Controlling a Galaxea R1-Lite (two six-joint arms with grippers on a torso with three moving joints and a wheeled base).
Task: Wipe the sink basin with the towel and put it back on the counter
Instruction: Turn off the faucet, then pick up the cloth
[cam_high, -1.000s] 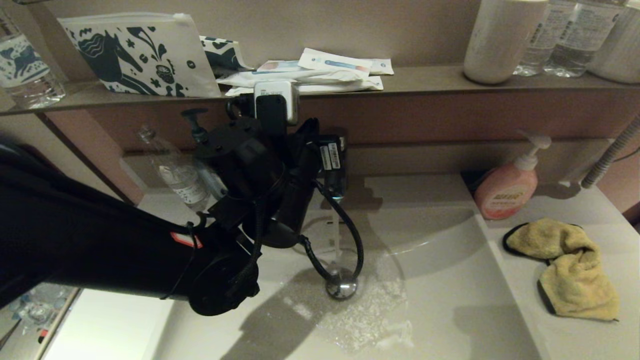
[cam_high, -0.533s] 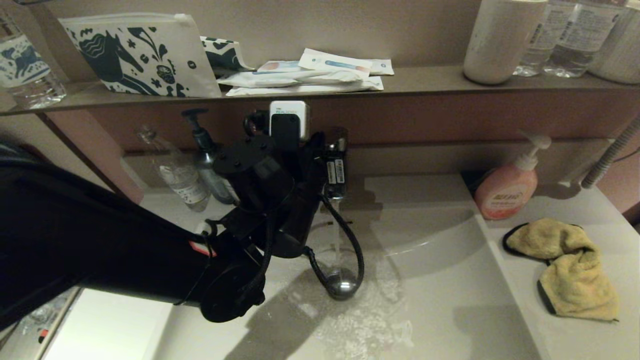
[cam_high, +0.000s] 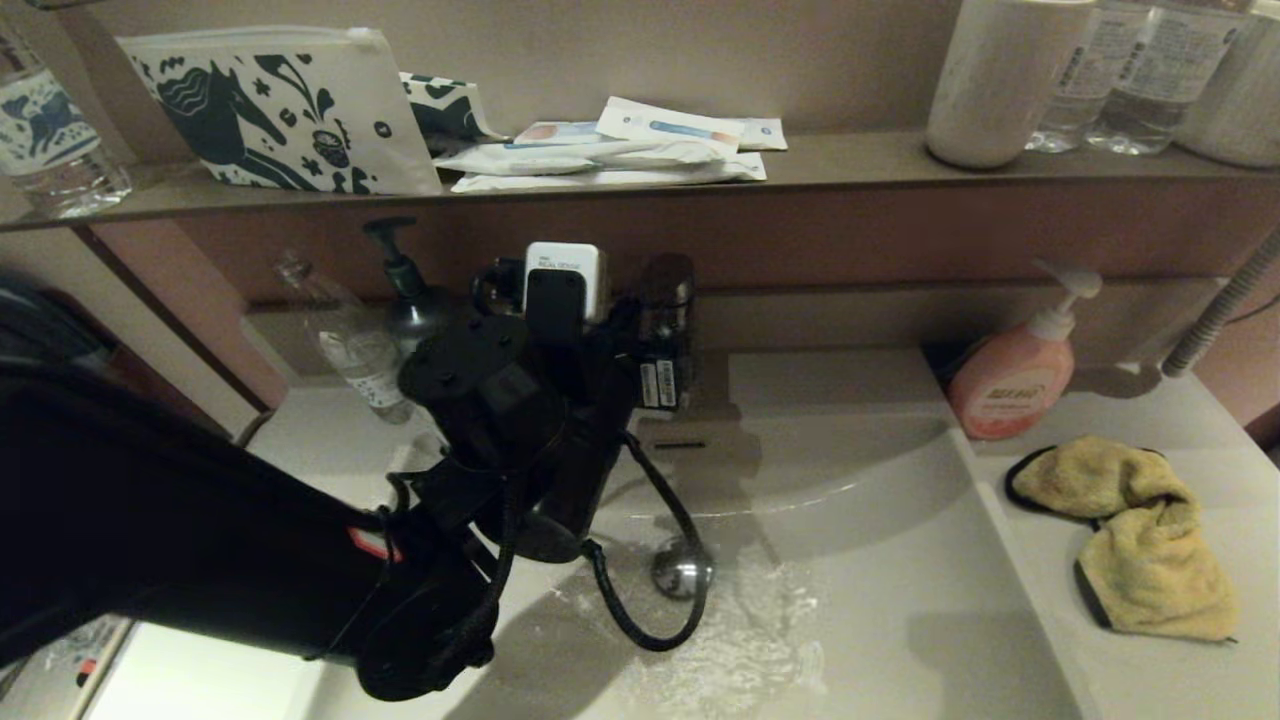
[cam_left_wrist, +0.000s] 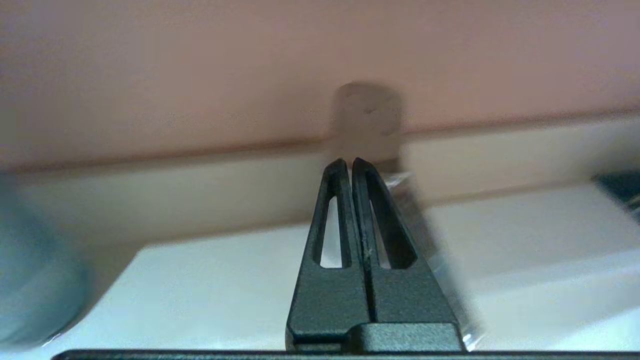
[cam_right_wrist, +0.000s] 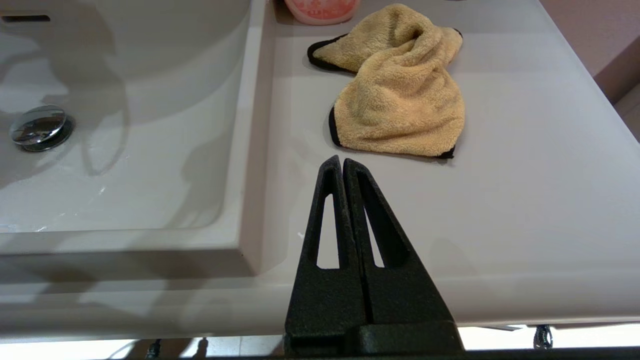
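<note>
- Head view: soap (cam_high: 1012, 385) label too small to read.
- Yellow fluffy towel (cam_high: 1135, 535), black edge, lies bunched on counter (cam_high: 1190, 680).
- Left gripper (cam_left_wrist: 352, 161) and right gripper (cam_right_wrist: 342, 159): fingers pressed together, holding nothing.

Shelf (cam_high: 860, 160): patterned pouch (cam_high: 280, 110), flat sachets (cam_high: 620, 150), white tumbler (cam_high: 1000, 80), water bottles (cam_high: 1130, 70). Below: pink soap bottle (cam_high: 1012, 385), dark pump dispenser (cam_high: 405, 290), clear plastic bottle (cam_high: 350, 345), grey corrugated hose (cam_high: 1220, 305).
</note>
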